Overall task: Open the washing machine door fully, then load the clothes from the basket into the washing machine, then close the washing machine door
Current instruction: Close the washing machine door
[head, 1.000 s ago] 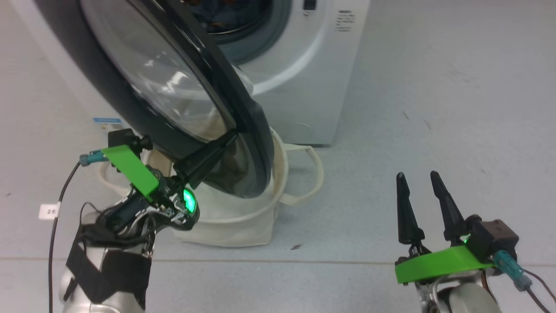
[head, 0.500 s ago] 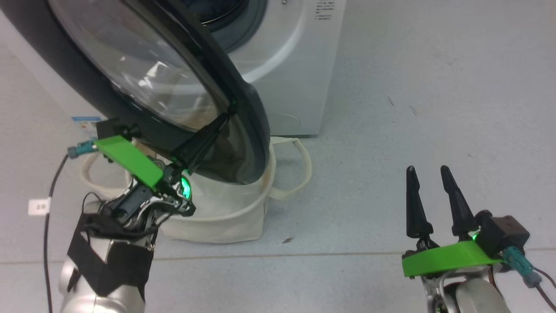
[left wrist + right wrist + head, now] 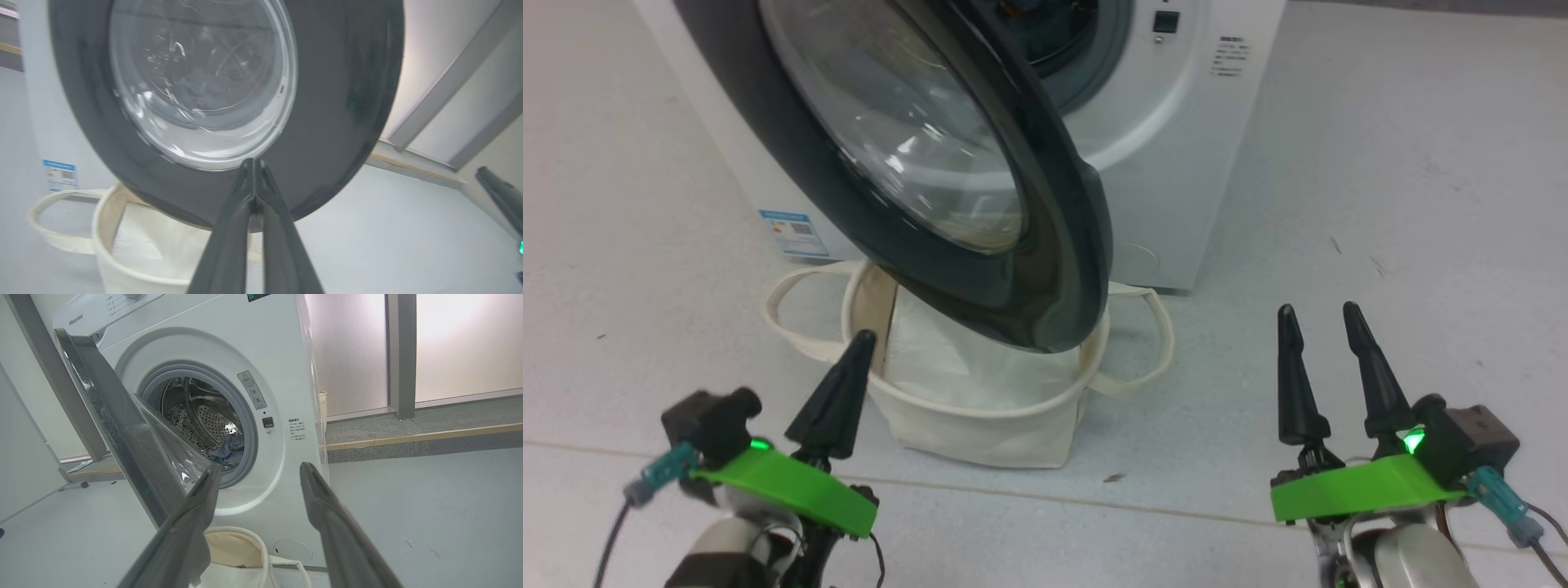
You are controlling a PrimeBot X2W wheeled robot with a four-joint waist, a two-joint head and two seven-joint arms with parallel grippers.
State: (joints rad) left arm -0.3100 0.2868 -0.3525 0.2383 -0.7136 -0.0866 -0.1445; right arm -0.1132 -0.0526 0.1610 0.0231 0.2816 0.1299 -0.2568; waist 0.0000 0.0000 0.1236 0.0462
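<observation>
The white washing machine (image 3: 1176,122) stands at the top of the head view. Its glossy black door (image 3: 1054,269) hangs partly open, swung out over the cream basket (image 3: 980,429). Blue clothes (image 3: 231,447) lie inside the steel drum and show through the door glass (image 3: 196,87). My left gripper (image 3: 862,339) is shut on nothing, low at the basket's near left rim and apart from the door. In the left wrist view its fingertips (image 3: 253,163) point at the door's lower rim. My right gripper (image 3: 1319,310) stands open over bare floor to the right, and its own view (image 3: 260,467) faces the drum.
A flat white sheet (image 3: 947,359) lies in the basket, whose looped handles stick out left and right. A blue label (image 3: 796,233) marks the machine's lower left corner. Frosted panels and a grey post (image 3: 400,355) stand behind the machine. Open floor lies to the right.
My left gripper has come off the door's outer side and dropped back to the lower left, still shut. The head camera has shifted. The right gripper has kept its place.
</observation>
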